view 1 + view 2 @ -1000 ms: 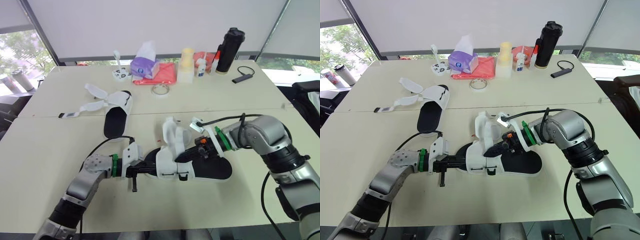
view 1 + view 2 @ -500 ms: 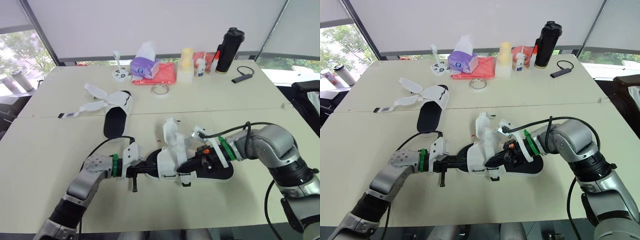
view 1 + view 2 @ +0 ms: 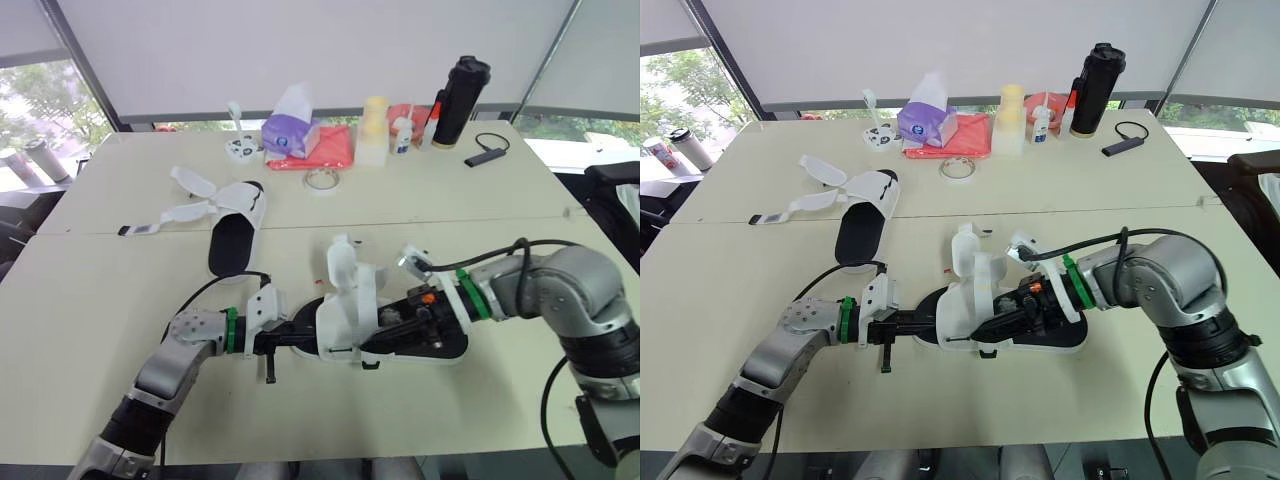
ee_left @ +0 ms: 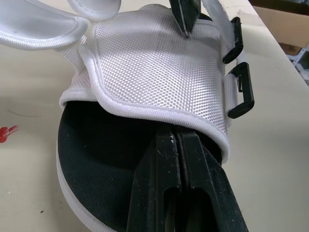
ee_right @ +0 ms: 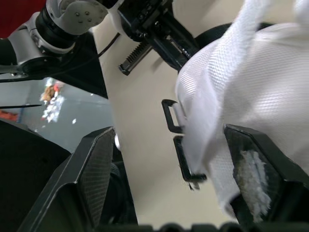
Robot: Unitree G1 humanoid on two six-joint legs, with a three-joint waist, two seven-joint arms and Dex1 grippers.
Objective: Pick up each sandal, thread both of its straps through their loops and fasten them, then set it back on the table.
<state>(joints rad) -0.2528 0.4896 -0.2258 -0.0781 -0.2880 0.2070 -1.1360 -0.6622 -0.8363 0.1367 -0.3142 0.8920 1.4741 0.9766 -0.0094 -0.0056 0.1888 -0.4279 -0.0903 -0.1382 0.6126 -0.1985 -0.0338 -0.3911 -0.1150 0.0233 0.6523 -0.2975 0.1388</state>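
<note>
On the desk, my left tool is pinched tight on the toe end of the sandal. My right tool gapes wide around the white upper, gripping nothing. The black loops sit just beside its fingers. Best, I judge: steady the sole, pinch the loose strap near its tip, feed squarely.

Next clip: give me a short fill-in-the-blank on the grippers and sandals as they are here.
1. The left gripper has its jaws ___, tucked under the near sandal's white upper.
2. The right gripper has its jaws ___ beside that upper.
3. The far sandal lies to the robot's ___ of the near one.
4. The tall bottle at the back is ___.
Missing words: shut; open; left; black.
</note>
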